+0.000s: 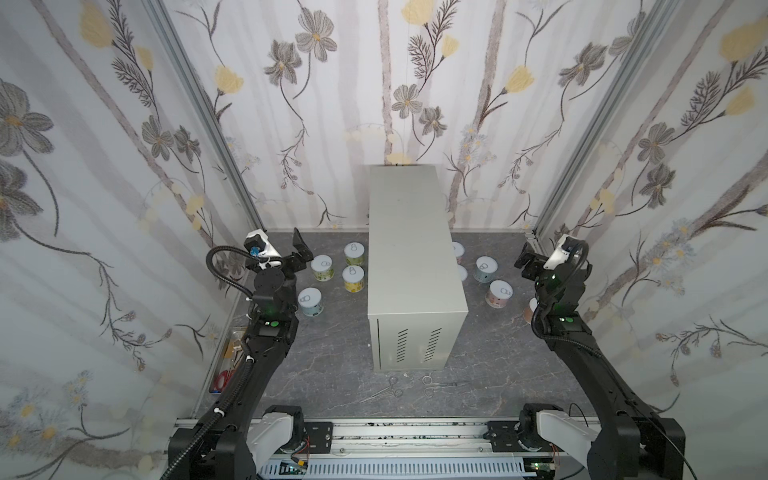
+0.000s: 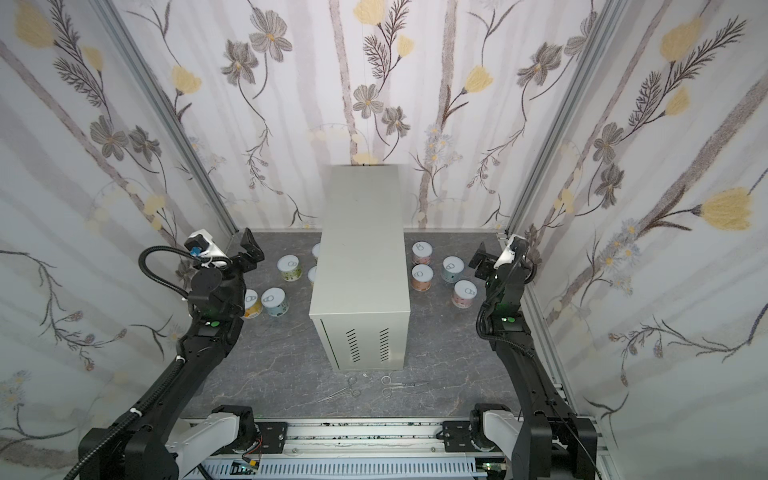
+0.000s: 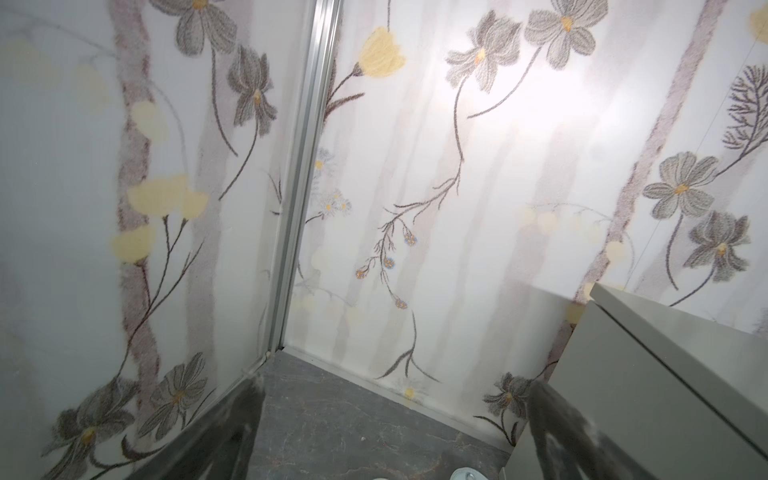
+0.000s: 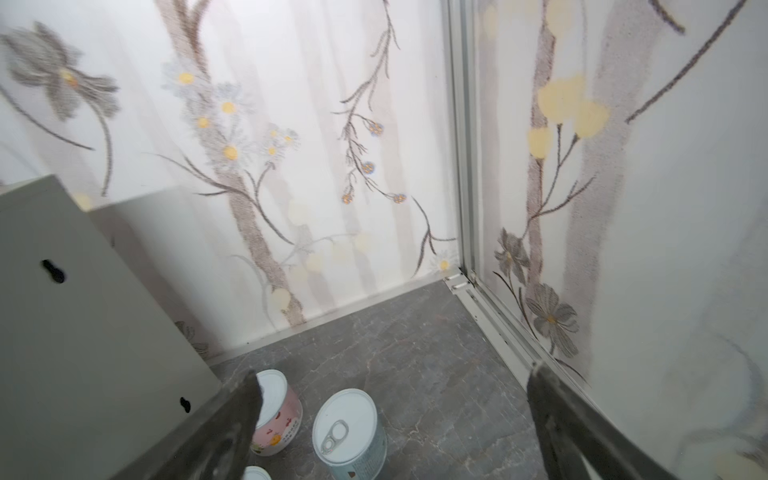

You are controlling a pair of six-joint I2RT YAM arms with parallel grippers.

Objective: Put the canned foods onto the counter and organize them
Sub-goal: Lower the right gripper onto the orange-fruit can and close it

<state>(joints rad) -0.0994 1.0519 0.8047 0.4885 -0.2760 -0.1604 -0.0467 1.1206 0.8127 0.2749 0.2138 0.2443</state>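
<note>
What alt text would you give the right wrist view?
The open right tool points about level, above a light-blue tin and a pink tin standing upright on the dark marbled floor beside the light-grey cabinet. Floral wallpaper fills the background.

A lab robot booth is posing as a room: floral wallpaper panels (image 1: 316, 137) are lining three sides between bare aluminium corner posts (image 1: 198, 96), a dark marbled floor (image 1: 328, 365) is lying below, and black robot arms (image 1: 266, 357) are standing on a metal rail (image 1: 415, 434) along the near edge.
</note>
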